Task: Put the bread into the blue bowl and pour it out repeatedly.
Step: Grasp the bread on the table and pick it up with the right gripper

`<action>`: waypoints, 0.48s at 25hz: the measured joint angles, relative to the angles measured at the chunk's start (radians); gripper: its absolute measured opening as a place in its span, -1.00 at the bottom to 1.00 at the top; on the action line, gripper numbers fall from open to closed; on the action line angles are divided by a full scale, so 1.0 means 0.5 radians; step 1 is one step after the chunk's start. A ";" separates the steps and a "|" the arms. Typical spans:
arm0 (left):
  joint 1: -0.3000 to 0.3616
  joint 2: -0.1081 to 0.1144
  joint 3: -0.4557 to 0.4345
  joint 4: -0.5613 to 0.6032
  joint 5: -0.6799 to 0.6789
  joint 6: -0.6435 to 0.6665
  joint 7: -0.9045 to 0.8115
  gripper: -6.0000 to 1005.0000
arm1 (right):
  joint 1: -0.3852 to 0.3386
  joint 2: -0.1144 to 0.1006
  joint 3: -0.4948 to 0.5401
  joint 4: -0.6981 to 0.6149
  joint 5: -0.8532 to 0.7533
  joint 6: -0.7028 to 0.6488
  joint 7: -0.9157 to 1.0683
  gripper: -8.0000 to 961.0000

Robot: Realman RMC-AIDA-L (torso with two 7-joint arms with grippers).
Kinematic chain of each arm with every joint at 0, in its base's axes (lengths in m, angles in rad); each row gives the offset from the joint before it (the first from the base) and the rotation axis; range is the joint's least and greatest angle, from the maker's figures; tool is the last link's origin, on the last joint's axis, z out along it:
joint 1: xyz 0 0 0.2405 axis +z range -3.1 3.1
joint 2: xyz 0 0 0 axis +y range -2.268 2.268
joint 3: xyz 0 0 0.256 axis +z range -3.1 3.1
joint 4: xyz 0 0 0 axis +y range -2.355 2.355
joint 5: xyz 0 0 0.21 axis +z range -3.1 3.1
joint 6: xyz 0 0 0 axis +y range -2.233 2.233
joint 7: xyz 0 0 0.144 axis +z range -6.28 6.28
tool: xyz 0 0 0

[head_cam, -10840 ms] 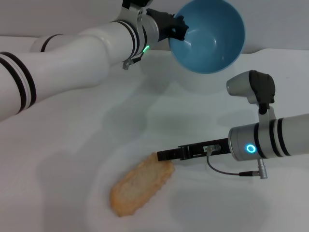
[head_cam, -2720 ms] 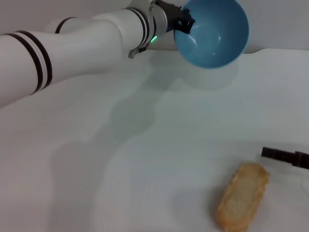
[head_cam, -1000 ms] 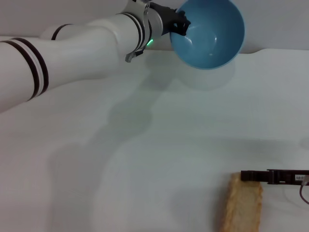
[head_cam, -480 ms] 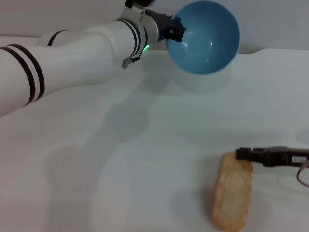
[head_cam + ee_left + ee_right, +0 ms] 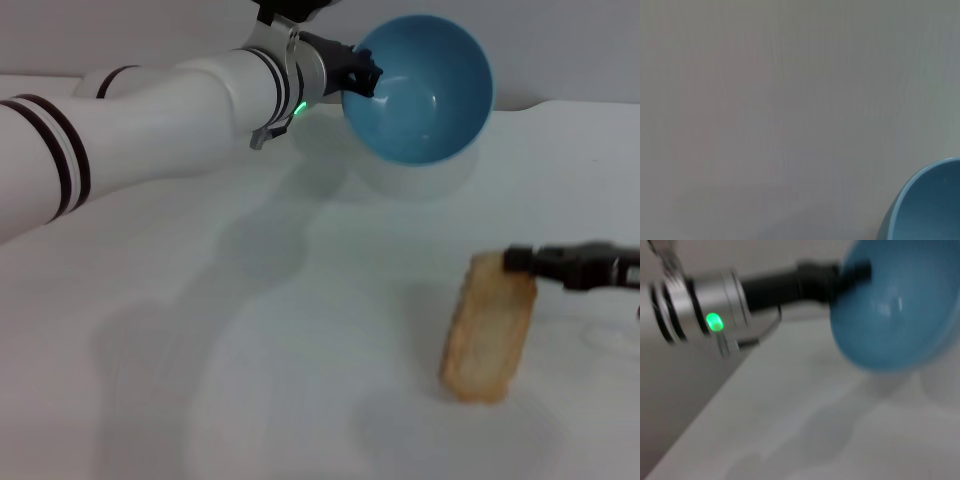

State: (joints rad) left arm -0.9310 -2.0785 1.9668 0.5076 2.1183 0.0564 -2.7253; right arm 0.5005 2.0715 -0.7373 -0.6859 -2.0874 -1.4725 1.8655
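The blue bowl hangs in the air at the back of the table, tipped so that its empty inside faces the head camera. My left gripper is shut on its rim. The bowl also shows in the left wrist view and the right wrist view, where the left gripper holds its edge. The bread shows its plain golden-tan side and hangs tilted at the right. My right gripper is shut on its upper end, below and to the right of the bowl.
The white table spreads under both arms, with its far edge against a grey wall. My left arm reaches across the back left. A soft shadow lies on the table under the bread.
My right gripper has lifted the bread off the table and carried it up and away from the front edge. The bowl has shifted slightly to the left.
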 joint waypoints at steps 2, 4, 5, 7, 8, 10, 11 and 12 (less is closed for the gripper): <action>0.000 0.000 0.002 -0.003 0.000 0.021 -0.001 -0.99 | -0.006 -0.007 0.005 -0.137 0.083 -0.067 0.013 -0.79; 0.000 0.000 0.002 -0.005 0.000 0.057 -0.003 -0.99 | -0.003 -0.008 0.008 -0.195 0.098 -0.083 0.022 -0.82; 0.000 0.000 0.002 -0.005 0.000 0.075 -0.003 -0.99 | 0.002 -0.009 0.009 -0.237 0.108 -0.095 0.029 -0.85; -0.001 0.000 0.003 -0.005 0.000 0.123 -0.003 -0.99 | 0.018 -0.009 0.010 -0.314 0.126 -0.117 0.036 -0.88; -0.001 0.001 0.004 -0.005 0.000 0.145 -0.003 -0.99 | 0.026 -0.009 0.011 -0.349 0.142 -0.125 0.036 -0.88; -0.001 0.002 0.013 -0.003 0.000 0.204 -0.003 -0.99 | 0.037 -0.009 0.014 -0.419 0.189 -0.135 0.036 -0.88; -0.001 0.002 0.018 -0.002 0.000 0.230 -0.003 -0.99 | 0.038 -0.009 0.019 -0.451 0.210 -0.136 0.037 -0.88; -0.001 0.002 0.023 0.002 0.000 0.281 -0.003 -0.99 | 0.037 -0.010 0.032 -0.492 0.232 -0.132 0.038 -0.88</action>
State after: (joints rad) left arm -0.9316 -2.0775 1.9784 0.5085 2.1184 0.1968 -2.7269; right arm 0.5190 2.0666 -0.7213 -0.9318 -1.9715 -1.5384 1.8846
